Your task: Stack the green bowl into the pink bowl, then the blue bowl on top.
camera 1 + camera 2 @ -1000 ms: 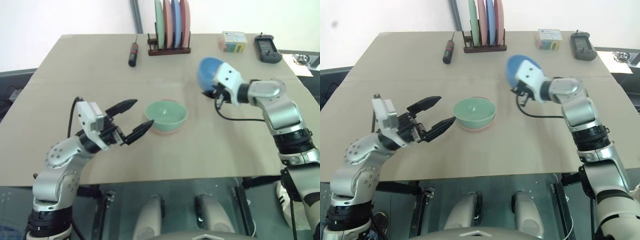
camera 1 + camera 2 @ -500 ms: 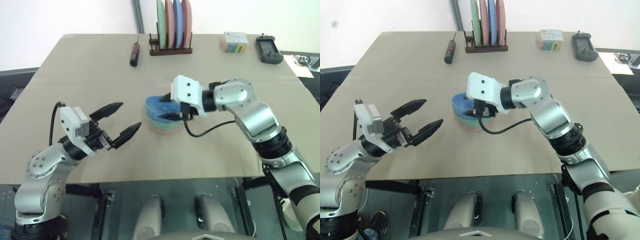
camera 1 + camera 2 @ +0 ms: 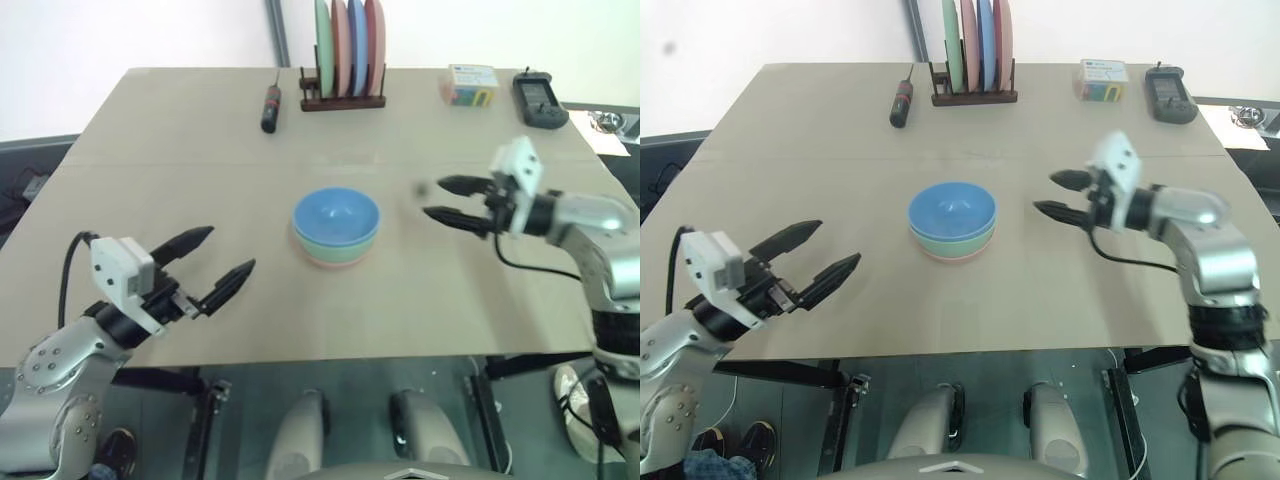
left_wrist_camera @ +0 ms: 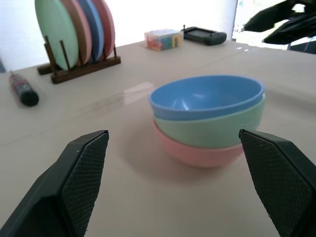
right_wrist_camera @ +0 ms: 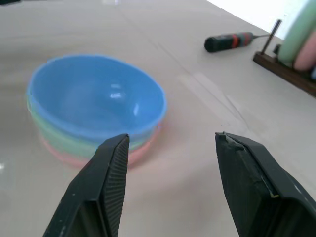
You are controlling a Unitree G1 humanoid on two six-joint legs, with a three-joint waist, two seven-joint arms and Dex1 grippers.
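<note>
A: Fingers first. Left gripper (image 3: 215,270): both black fingers spread wide, nothing between them. Right gripper (image 3: 438,200): fingers parted too, empty, tips aimed left toward the bowls.

B: Contact with anything?

A: None. Left gripper hangs over the near left part of the table (image 3: 150,150), well apart from the stack. Right gripper sits to the right of the stack, near it but clear of it.

B: Bowls?

A: All three nested at mid-table. Pink bowl (image 4: 190,153) on the tabletop at the bottom, green bowl (image 4: 212,128) seated inside it, blue bowl (image 3: 336,215) on top, opening up. Rims roughly level, stack upright.

B: Anything in the blue one?

A: Empty, smooth inside.

B: Rest of the table?

A: Far edge: wooden rack (image 3: 340,100) holding flat plates on edge, green, pink, blue, pink from left to right. Left of the rack, a screwdriver (image 3: 268,107) with black and red handle lying flat. Far right, a small colourful box (image 3: 469,83), and just right of it a black handheld device (image 3: 540,98).
</note>
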